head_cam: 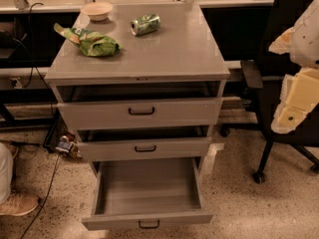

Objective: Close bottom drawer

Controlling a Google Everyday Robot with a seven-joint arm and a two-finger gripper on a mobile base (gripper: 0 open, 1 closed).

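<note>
The bottom drawer (148, 218) of the grey metal cabinet (142, 73) is pulled far out and its inside is empty. Its narrow front panel faces me near the lower edge, with a small black loop handle (149, 225). The middle drawer (144, 149) and the top drawer (139, 113) each stand slightly open. My gripper (295, 106) shows as white and cream-yellow parts at the right edge, in front of the chair. It is well to the right of the cabinet and above the bottom drawer, touching nothing.
On the cabinet top lie a green chip bag (92, 42), a green soda can (145, 24) on its side and a small bowl (97, 10). A black office chair (271, 83) stands to the right. Cables and a person's shoe (19, 203) are at left on the floor.
</note>
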